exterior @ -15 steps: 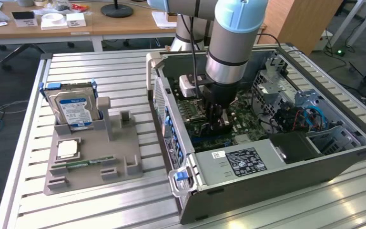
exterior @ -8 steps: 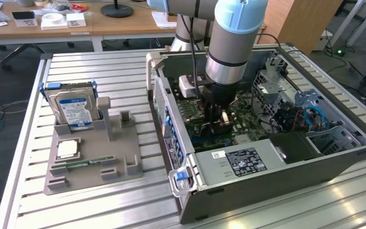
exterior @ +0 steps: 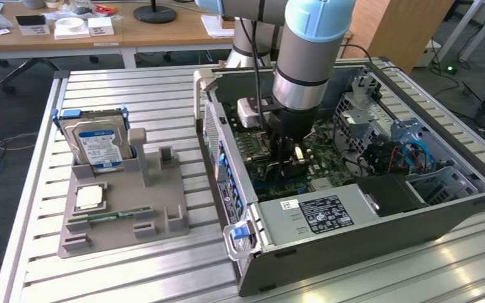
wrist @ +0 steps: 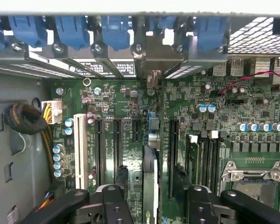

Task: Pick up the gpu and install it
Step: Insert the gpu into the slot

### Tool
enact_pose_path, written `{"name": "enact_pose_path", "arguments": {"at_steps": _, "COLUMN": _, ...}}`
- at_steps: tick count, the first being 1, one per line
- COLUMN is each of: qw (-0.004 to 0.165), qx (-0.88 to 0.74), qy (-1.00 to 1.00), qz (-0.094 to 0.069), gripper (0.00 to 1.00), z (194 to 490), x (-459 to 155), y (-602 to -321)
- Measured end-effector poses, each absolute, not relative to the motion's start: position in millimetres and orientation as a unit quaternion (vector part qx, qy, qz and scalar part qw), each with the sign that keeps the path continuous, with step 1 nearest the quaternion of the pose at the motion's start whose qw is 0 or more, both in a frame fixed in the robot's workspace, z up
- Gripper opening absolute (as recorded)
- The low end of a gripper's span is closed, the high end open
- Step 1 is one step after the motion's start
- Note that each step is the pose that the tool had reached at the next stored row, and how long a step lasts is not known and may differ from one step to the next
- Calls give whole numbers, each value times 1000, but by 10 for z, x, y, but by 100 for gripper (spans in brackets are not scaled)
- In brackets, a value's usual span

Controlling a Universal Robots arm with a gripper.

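Your gripper is spread inside the open computer case, fingers apart on either side of the gpu, which stands edge-on in the motherboard between them; its lower end is cut off

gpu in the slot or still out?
In. The gpu stands on edge in a motherboard slot inside the computer case, its bracket at the rear openings. The gripper straddles it with jaws open, apart from the card.
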State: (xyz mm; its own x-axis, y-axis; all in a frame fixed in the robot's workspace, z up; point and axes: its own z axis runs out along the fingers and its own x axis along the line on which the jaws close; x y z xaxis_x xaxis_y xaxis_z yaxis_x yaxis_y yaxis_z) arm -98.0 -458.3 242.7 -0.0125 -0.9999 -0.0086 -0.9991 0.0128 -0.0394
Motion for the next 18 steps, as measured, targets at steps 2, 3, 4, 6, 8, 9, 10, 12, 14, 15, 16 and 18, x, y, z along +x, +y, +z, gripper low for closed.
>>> {"name": "enact_pose_path", "arguments": {"at_steps": 2, "qw": 17, "qx": -702, "qy": 711, "qz": -11, "gripper": 51, "z": 2463, "x": -980, "y": -4583}}
{"name": "enact_pose_path", "arguments": {"at_steps": 3, "qw": 17, "qx": -702, "qy": 711, "qz": -11, "gripper": 51, "z": 2487, "x": -980, "y": -4583}}
{"name": "enact_pose_path", "arguments": {"at_steps": 4, "qw": 17, "qx": -702, "qy": 711, "qz": -11, "gripper": 51, "z": 2513, "x": -980, "y": -4583}}
{"name": "enact_pose_path", "arguments": {"at_steps": 6, "qw": 17, "qx": -702, "qy": 711, "qz": -11, "gripper": 51, "z": 2578, "x": -980, "y": -4582}}
{"name": "enact_pose_path", "arguments": {"at_steps": 8, "qw": 17, "qx": -702, "qy": 711, "qz": -11, "gripper": 51, "z": 2656, "x": -979, "y": -4583}}
{"name": "enact_pose_path", "arguments": {"at_steps": 9, "qw": 17, "qx": -702, "qy": 711, "qz": -11, "gripper": 51, "z": 2694, "x": -980, "y": -4583}}
{"name": "enact_pose_path", "arguments": {"at_steps": 10, "qw": 17, "qx": -702, "qy": 711, "qz": -11, "gripper": 51, "z": 2731, "x": -980, "y": -4583}}
{"name": "enact_pose_path", "arguments": {"at_steps": 12, "qw": 17, "qx": -702, "qy": 711, "qz": -11, "gripper": 51, "z": 2811, "x": -980, "y": -4583}}
{"name": "enact_pose_path", "arguments": {"at_steps": 14, "qw": 17, "qx": -702, "qy": 711, "qz": -11, "gripper": 51, "z": 2883, "x": -979, "y": -4583}}
{"name": "enact_pose_path", "arguments": {"at_steps": 15, "qw": 17, "qx": -702, "qy": 711, "qz": -11, "gripper": 51, "z": 2915, "x": -979, "y": -4583}}
{"name": "enact_pose_path", "arguments": {"at_steps": 16, "qw": 17, "qx": -702, "qy": 711, "qz": -11, "gripper": 51, "z": 2945, "x": -979, "y": -4583}}
{"name": "enact_pose_path", "arguments": {"at_steps": 18, "qw": 16, "qx": -703, "qy": 711, "qz": -12, "gripper": 51, "z": 3004, "x": -979, "y": -4583}}
